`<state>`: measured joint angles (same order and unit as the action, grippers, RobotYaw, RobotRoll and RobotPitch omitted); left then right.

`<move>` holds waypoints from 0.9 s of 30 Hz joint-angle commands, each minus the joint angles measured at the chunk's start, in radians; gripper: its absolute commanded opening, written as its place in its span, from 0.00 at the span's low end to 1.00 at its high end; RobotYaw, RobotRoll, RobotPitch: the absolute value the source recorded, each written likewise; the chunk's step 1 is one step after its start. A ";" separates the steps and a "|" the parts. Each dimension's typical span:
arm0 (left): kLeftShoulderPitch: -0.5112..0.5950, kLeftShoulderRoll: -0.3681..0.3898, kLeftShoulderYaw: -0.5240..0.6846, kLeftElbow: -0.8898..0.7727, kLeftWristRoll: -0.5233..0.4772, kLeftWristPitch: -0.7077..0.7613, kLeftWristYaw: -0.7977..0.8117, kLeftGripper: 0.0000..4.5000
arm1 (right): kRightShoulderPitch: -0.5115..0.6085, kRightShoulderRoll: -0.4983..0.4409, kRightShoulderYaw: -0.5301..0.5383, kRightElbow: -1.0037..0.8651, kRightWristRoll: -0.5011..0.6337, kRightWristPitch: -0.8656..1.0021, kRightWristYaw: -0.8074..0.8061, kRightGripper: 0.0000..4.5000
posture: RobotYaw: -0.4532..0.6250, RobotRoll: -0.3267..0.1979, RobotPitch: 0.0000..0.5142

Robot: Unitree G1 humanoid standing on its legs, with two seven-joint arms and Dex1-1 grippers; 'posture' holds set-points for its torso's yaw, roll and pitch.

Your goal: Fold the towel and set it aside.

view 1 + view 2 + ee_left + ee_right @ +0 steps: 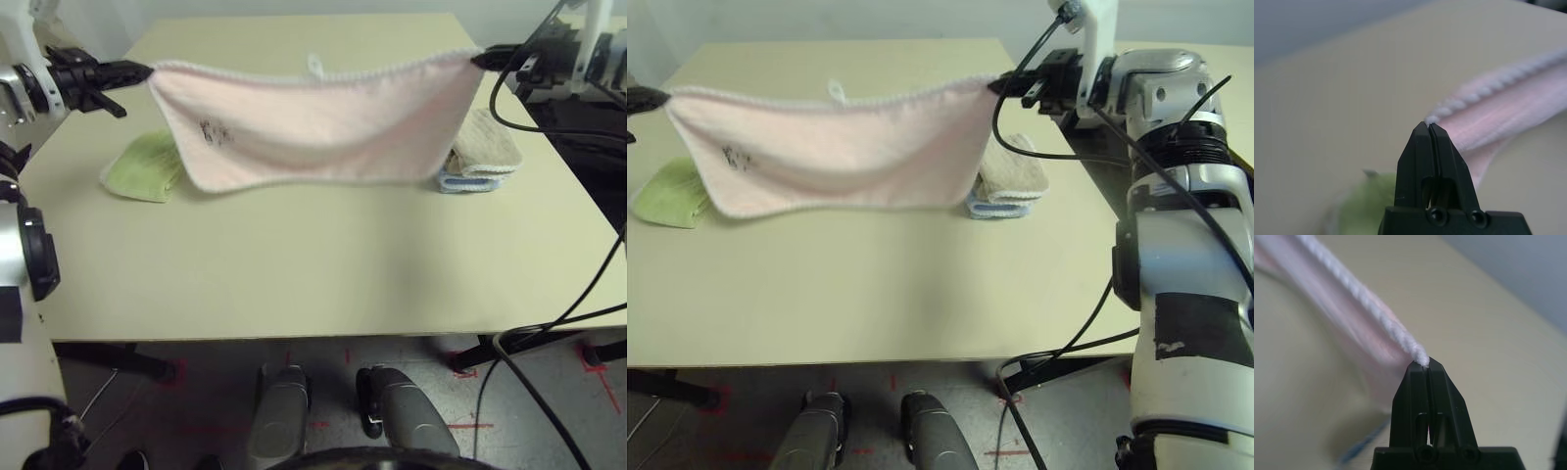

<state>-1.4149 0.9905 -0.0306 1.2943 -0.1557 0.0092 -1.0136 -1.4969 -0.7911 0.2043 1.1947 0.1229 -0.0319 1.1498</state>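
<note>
The pale pink towel (pixel 313 122) hangs stretched in the air above the far half of the table, doubled over, its white scalloped edge on top and a small white loop (pixel 315 65) at mid-edge. Dark lettering (pixel 210 131) shows near its left side. My left gripper (pixel 147 71) is shut on the towel's left top corner. At the opposite top corner my right gripper (pixel 477 59) is shut on the towel too. Both wrist views show closed fingertips (pixel 1428 128) pinching the white edging (pixel 1420 357). The towel's lower edge sags just above the tabletop.
A light green cloth (pixel 145 166) lies on the table behind the towel's left end. A beige folded towel (pixel 485 145) on a light blue one (pixel 468 183) lies behind its right end. The tan table (pixel 313 264) has bare room in front. Black cables (pixel 578 294) hang at right.
</note>
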 commanded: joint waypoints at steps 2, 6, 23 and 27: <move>0.018 0.036 0.060 0.010 0.040 -0.126 -0.009 0.01 | 0.032 -0.047 -0.044 -0.007 -0.058 -0.143 0.035 0.00 | 0.45 0.62 0.30; 0.122 0.049 0.100 -0.010 0.022 -0.236 -0.191 0.01 | 0.202 -0.063 -0.091 -0.154 -0.012 -0.204 0.160 0.00 | 0.43 0.62 0.31; 1.145 -0.004 0.313 -0.814 -0.317 -0.191 -0.565 0.01 | 1.338 -0.146 -0.263 -1.122 0.248 -0.179 0.291 0.00 | 0.46 0.62 0.36; 1.227 0.021 0.365 -0.872 -0.332 -0.163 -0.555 0.01 | 1.321 -0.166 -0.288 -1.043 0.276 -0.174 0.339 0.00 | 0.47 0.62 0.36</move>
<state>-0.1991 0.9932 0.3096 0.4404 -0.4767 -0.1689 -1.5702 -0.1675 -0.9399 -0.0627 0.1123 0.3884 -0.2028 1.4660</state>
